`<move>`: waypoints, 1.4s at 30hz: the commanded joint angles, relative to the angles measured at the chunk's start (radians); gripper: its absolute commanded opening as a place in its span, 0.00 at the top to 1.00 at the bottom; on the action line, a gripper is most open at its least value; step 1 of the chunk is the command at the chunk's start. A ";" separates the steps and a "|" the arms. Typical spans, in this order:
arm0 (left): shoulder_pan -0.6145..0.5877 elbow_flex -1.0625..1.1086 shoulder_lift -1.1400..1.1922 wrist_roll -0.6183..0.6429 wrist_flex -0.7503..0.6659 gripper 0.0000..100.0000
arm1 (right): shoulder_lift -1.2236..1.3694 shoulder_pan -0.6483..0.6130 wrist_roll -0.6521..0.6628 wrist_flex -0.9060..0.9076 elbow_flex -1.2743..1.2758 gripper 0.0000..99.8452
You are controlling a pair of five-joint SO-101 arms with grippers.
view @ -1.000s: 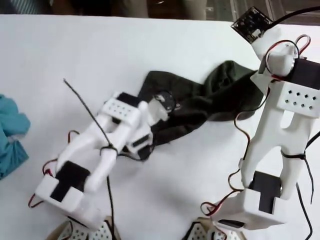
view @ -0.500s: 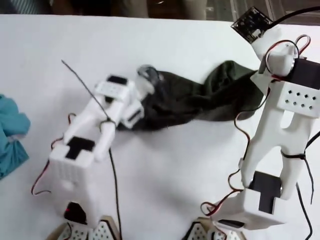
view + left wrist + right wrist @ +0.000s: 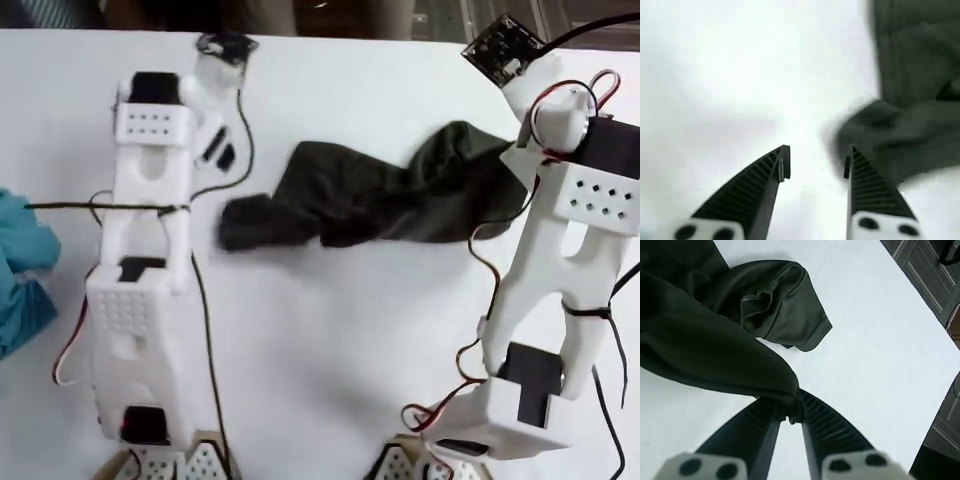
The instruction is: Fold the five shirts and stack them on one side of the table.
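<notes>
Left gripper (image 3: 816, 154): released, its black jaws parted with nothing between them. It hangs over bare white table, just beside the near end of the shirt.
Right gripper (image 3: 790, 415): clenched on a fold of the dark green shirt (image 3: 400, 195), with the cloth bunched at the jaw tips and draping away from them.
Dark green shirt: crumpled and drawn out across the middle of the table (image 3: 330, 350). One end is at the right arm (image 3: 560, 250). The other end tapers to a dark lump near the left arm (image 3: 150, 200) but apart from it.
Sleeve (image 3: 785, 305): lies flat on the table beyond the pinched fold, hem showing.
Left arm: stretched toward the far edge, on the table's left part.
Teal garment (image 3: 20, 270): heaped at the left edge, well apart from the green shirt.
</notes>
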 commanded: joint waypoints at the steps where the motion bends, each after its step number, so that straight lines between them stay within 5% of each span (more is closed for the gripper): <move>1: -0.003 -0.027 -0.005 0.002 0.081 0.80 | -0.007 -0.005 -0.003 0.005 -0.041 0.98; 11: 0.172 0.334 -0.133 -0.083 0.127 0.80 | -0.005 -0.005 -0.003 0.005 -0.041 0.98; 27: 0.336 0.823 -0.358 -0.032 -0.052 0.80 | -0.002 -0.005 -0.002 -0.001 -0.043 0.98; 36: 0.381 1.069 -0.394 0.104 -0.506 0.80 | -0.002 -0.005 0.000 0.002 -0.043 0.98; 42: 0.336 1.026 -0.325 0.189 -0.609 0.80 | -0.002 -0.004 -0.002 0.004 -0.043 0.98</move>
